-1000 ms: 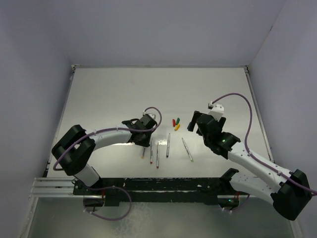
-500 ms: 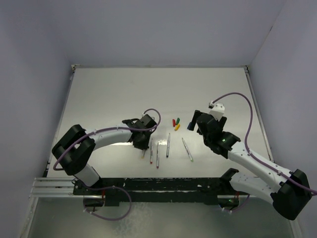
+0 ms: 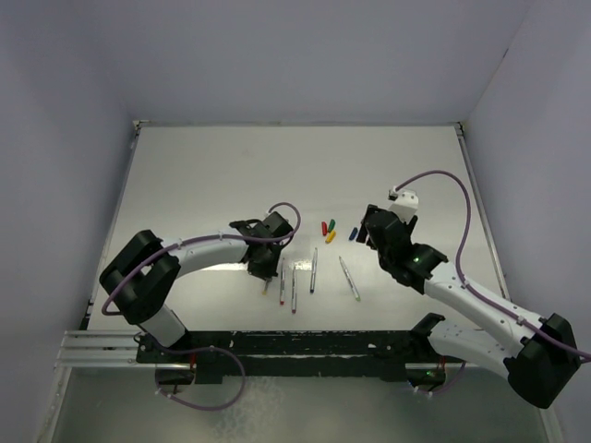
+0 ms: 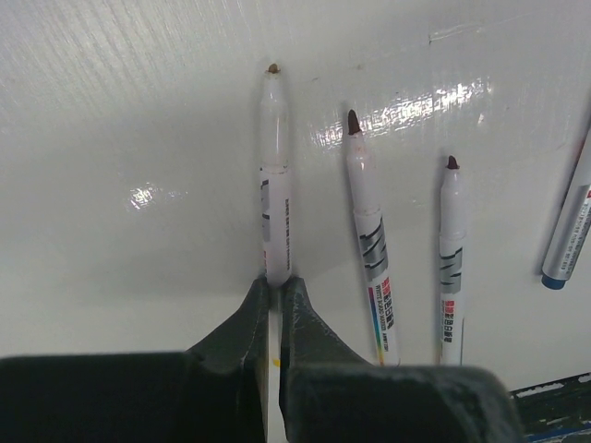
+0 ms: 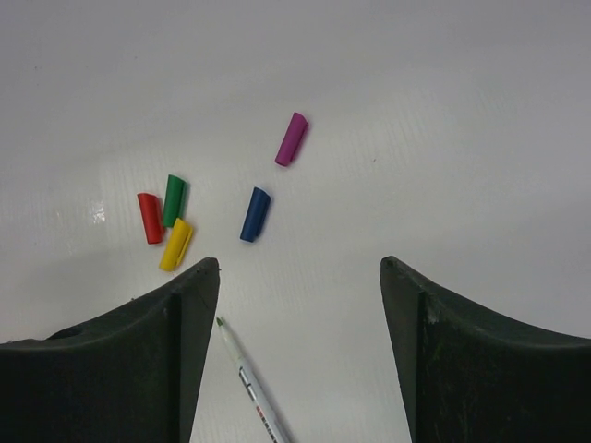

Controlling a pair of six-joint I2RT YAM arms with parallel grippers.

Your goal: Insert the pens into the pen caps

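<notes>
My left gripper [image 4: 274, 281] is shut on the rear end of the leftmost pen [image 4: 276, 185], which lies on the table with its brownish tip pointing away; in the top view this gripper [image 3: 266, 266] is over the left end of the pen row. Two more pens [image 4: 371, 249] [image 4: 452, 263] lie beside it. My right gripper [image 5: 297, 268] is open and empty, above the table near the caps: purple [image 5: 292, 138], blue [image 5: 255, 214], green [image 5: 174, 199], red [image 5: 150, 218], yellow [image 5: 175, 244]. A green-tipped pen [image 5: 251, 388] lies by its left finger.
In the top view several pens [image 3: 294, 289] [image 3: 313, 269] [image 3: 349, 279] lie in a row at the near middle of the white table [image 3: 203, 185]. The caps [image 3: 328, 230] cluster just behind them. A pen with a blue end [image 4: 571, 231] lies at the right of the left wrist view.
My left gripper has moved slightly toward the near edge, onto the leftmost pen. My right gripper has shifted a little; the caps and other pens have not moved.
</notes>
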